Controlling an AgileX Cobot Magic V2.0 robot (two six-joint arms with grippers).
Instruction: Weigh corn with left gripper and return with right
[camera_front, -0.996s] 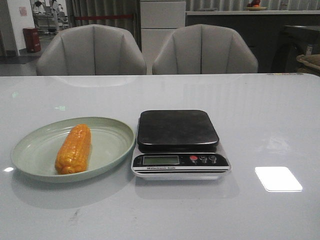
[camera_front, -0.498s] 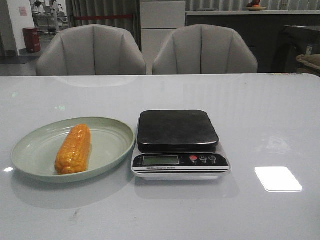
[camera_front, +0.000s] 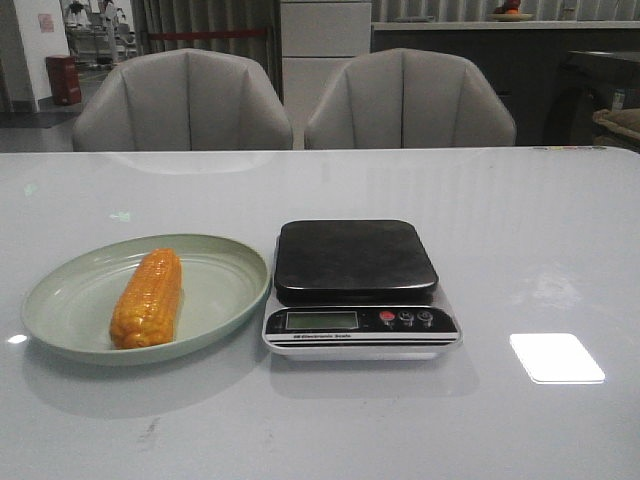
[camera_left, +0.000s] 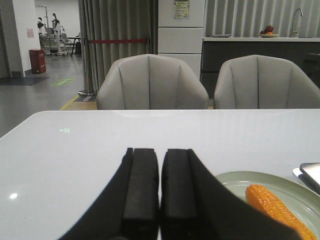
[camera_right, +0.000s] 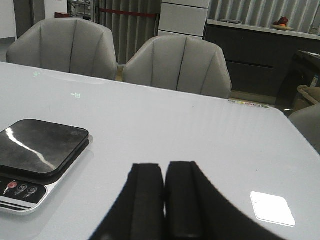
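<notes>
Lying lengthwise in the green plate (camera_front: 60, 310), the corn (camera_front: 148, 297) is sitting at 9 o'clock of the scale (camera_front: 356, 288), whose platform is bare. Left hand (camera_left: 160, 195) and right hand (camera_right: 164, 200) are pinched together, gripping nothing. Fits either unweighed or already returned.

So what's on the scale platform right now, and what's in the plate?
The scale has a bare dark platform, nothing resting on it. The corn lies lengthwise in the green plate beside the scale. The plate surface under the corn is covered.
</notes>
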